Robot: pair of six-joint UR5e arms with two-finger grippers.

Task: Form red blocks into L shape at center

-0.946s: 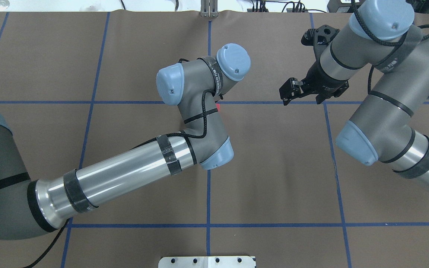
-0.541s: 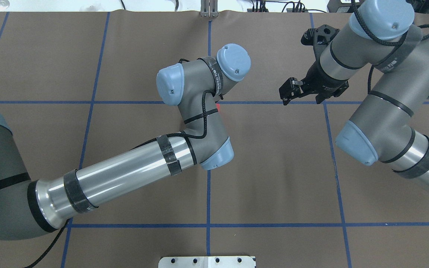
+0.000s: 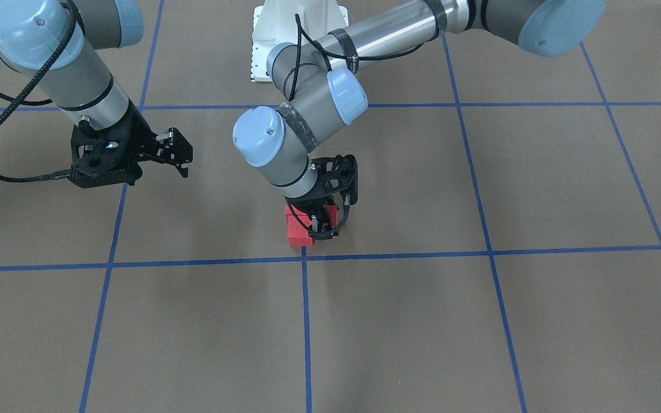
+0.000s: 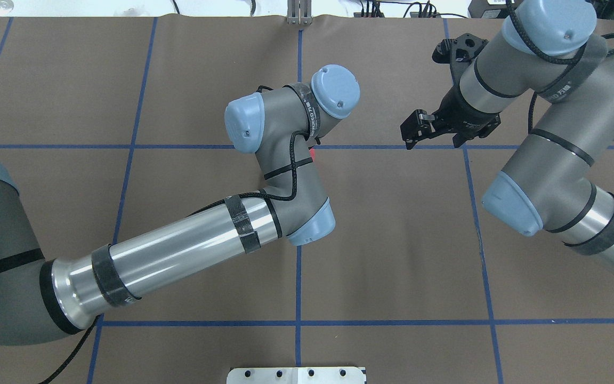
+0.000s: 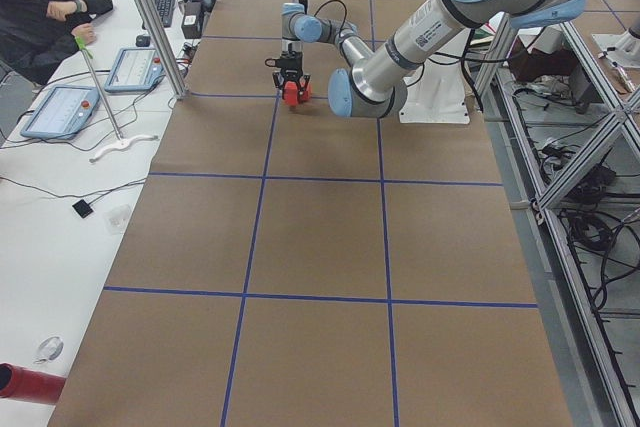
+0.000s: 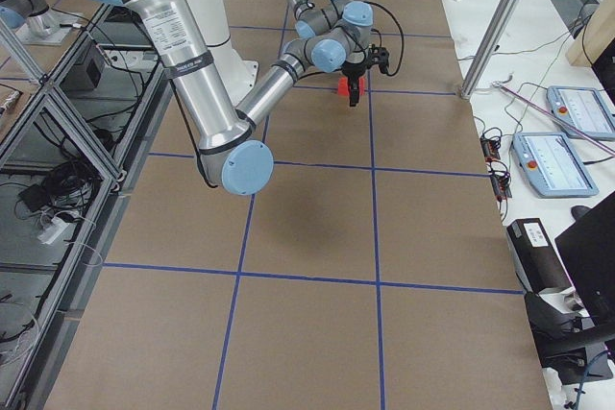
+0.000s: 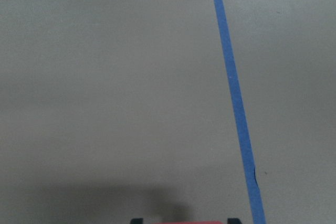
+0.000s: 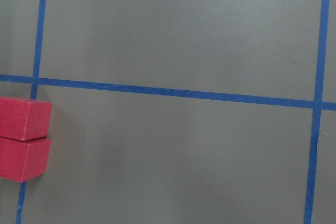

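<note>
Because the left arm's wrist hangs over the middle of the surface [image 4: 392, 240], the overhead view shows only a sliver of the red blocks [image 4: 313, 154]; from across the surface they show as a tight red cluster, partly covered by the left tool [image 3: 327, 222], which points down onto them at a tilt; I count three: two lie side by side with faces touching in the right wrist view, and a third red block [image 7: 182, 222] sits between the left tool's fingertips [image 7: 137, 220], which press on it from either side; the cluster rests just on the robot's side of the center [image 3: 304, 258], astride one blue tape line [image 8: 41, 24] and close against the crossing; the right tool [image 3: 178, 154] hangs well apart from the cluster over bare brown paper, jaws spread and holding nothing; one white base plate [image 3: 261, 40] lies at the robot's edge, beyond the cluster; off the surface, on the operators' side, a white table [image 5: 60, 207] carries two tablet-like pendants [image 5: 60, 112]; one person [image 5: 45, 7] sits at its far end; one metal post [image 5: 155, 22] rises beside the pendants; one red cylinder [image 5: 20, 385] lies at the near corner.
</note>
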